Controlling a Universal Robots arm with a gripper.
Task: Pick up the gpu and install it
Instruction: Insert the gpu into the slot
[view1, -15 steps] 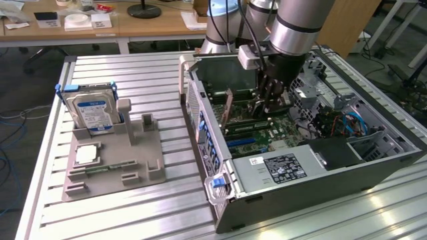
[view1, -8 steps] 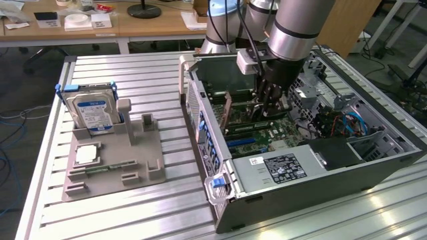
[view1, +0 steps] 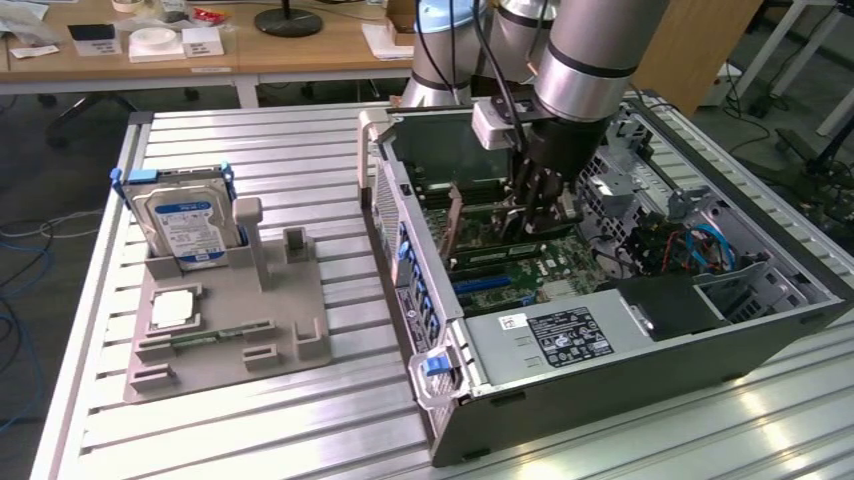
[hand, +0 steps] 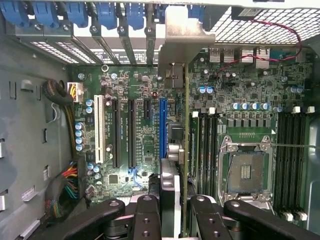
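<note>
Between tool (hand: 176, 210) fingers, gpu (hand: 185, 130) edge-on

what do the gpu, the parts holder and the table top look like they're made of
The gpu: green circuit board with a bare silvery metal bracket, dull sheen. The parts holder: matte grey-beige plastic by its look, possibly printed. The table top: ribbed, light-reflecting profiles, likely aluminium.

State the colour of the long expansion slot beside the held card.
Blue; the slots further over are black and white. Best in the wrist view.
</note>
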